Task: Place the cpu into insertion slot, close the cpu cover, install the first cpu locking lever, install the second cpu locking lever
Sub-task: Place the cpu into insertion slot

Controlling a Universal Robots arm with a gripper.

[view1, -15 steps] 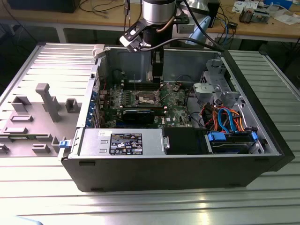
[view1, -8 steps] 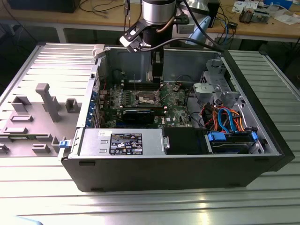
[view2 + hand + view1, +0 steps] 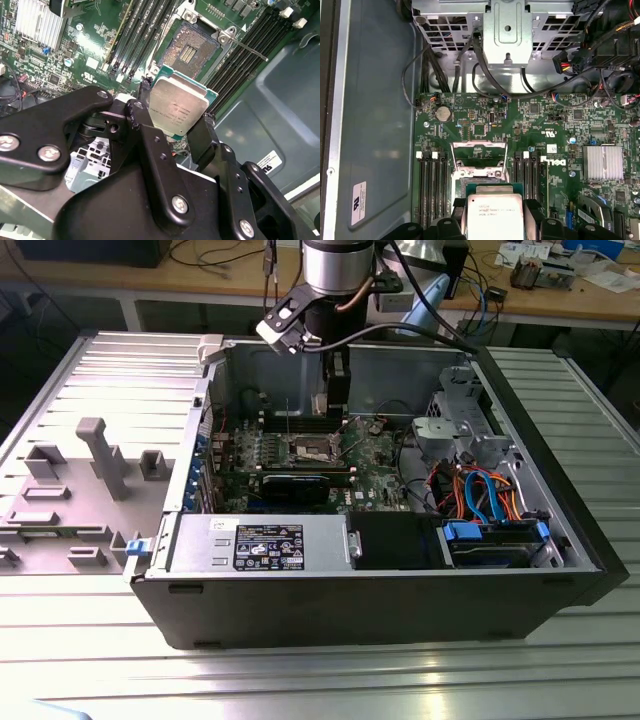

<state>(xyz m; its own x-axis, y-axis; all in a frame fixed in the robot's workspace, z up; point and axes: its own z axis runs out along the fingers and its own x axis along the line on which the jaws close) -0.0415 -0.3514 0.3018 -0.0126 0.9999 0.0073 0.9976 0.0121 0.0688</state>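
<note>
The cpu (image 3: pixel 177 107), a flat square with its silver-grey top up, hangs clamped at two opposite edges between the jaws above the insertion slot (image 3: pixel 189 50), whose dark centre lies bare. The silvery cpu cover (image 3: pixel 479 145) stands open.

Power supply label (image 3: pixel 268 547); print illegible

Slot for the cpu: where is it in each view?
Exterior view: slot mid-case, under the claw.
Second wrist view: slot just beyond the held cpu.
First wrist view: slot between the raised cover and the cpu.
Shared landmark: green board around it.
</note>
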